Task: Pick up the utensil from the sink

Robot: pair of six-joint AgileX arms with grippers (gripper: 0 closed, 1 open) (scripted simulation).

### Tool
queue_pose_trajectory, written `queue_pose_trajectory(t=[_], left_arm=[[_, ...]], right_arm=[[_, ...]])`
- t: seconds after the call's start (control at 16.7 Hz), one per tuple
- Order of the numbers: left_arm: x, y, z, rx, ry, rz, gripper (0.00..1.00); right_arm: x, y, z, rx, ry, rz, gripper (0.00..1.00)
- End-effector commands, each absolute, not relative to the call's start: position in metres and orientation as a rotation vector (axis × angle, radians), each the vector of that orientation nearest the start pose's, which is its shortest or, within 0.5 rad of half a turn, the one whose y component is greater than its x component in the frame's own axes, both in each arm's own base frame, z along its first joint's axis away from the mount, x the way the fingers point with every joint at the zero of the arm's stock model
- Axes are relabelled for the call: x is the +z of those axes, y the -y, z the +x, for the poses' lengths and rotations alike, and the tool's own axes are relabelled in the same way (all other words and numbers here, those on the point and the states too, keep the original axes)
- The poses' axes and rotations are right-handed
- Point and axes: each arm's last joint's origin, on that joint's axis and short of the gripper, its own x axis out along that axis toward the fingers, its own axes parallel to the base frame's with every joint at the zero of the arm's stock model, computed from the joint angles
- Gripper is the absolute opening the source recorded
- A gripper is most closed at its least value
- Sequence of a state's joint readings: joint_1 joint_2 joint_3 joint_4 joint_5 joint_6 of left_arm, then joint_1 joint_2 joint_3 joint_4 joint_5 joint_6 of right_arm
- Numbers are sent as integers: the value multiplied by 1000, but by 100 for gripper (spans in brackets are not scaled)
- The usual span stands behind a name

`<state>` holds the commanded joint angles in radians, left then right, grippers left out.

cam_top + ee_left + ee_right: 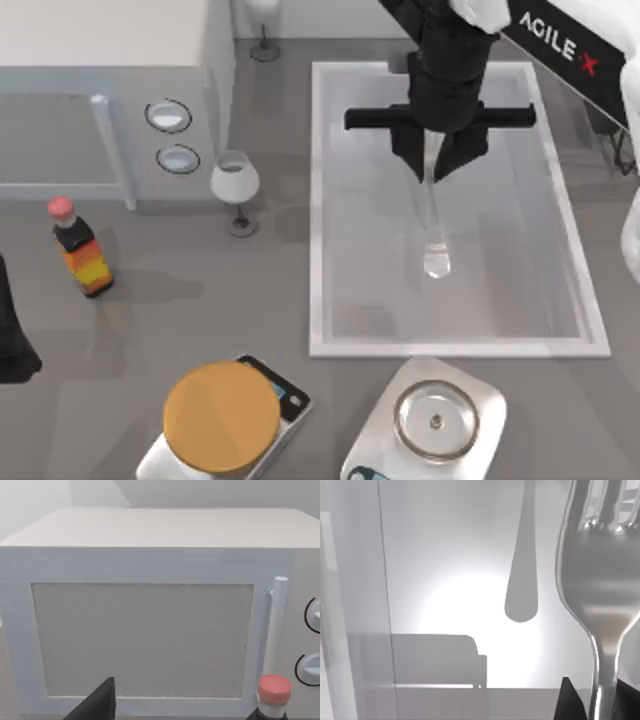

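Note:
The white sink point(318, 200) takes up the right half of the table, with its pale floor point(445, 580) seen close up in the right wrist view. My right gripper point(433, 170) hangs over the far part of the basin, shut on the handle of the utensil point(434, 235), a silver fork. The fork point(600, 580) points its tines away from the gripper point(600, 705) and casts a separate shadow on the sink floor. My left gripper point(10, 340) rests at the table's left edge, and one dark finger point(100, 702) of it faces the microwave.
A white microwave point(100, 100) point(150, 555) stands at the back left. In front of it are a red-capped sauce bottle point(80, 250) point(273, 690) and a wine glass point(236, 185). Near the front edge sit an orange disc on a scale point(222, 415) and a round steel lid on another.

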<state>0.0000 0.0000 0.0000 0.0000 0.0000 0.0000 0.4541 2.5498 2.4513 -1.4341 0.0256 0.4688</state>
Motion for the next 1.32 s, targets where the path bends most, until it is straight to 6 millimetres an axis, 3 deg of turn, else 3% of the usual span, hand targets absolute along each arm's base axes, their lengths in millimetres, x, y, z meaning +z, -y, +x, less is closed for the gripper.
queue_pose_trajectory(t=[0.18, 0.42, 0.72, 0.9, 1.08, 1.32], left_arm=[[160, 1, 106, 0, 0, 0, 100], [160, 1, 106, 0, 0, 0, 100], [160, 1, 106, 0, 0, 0, 100], [160, 1, 106, 0, 0, 0, 100], [160, 1, 106, 0, 0, 0, 100], [160, 1, 106, 0, 0, 0, 100]], right_arm=[[198, -205, 444, 1, -1523, 3, 0], [234, -144, 427, -2, -1523, 2, 0], [263, -52, 361, -12, -1569, -2, 0], [269, -13, 312, -10, -1579, 3, 0], [270, 9, 277, -8, -1573, 7, 0], [270, 15, 267, -8, -1571, 8, 0]])
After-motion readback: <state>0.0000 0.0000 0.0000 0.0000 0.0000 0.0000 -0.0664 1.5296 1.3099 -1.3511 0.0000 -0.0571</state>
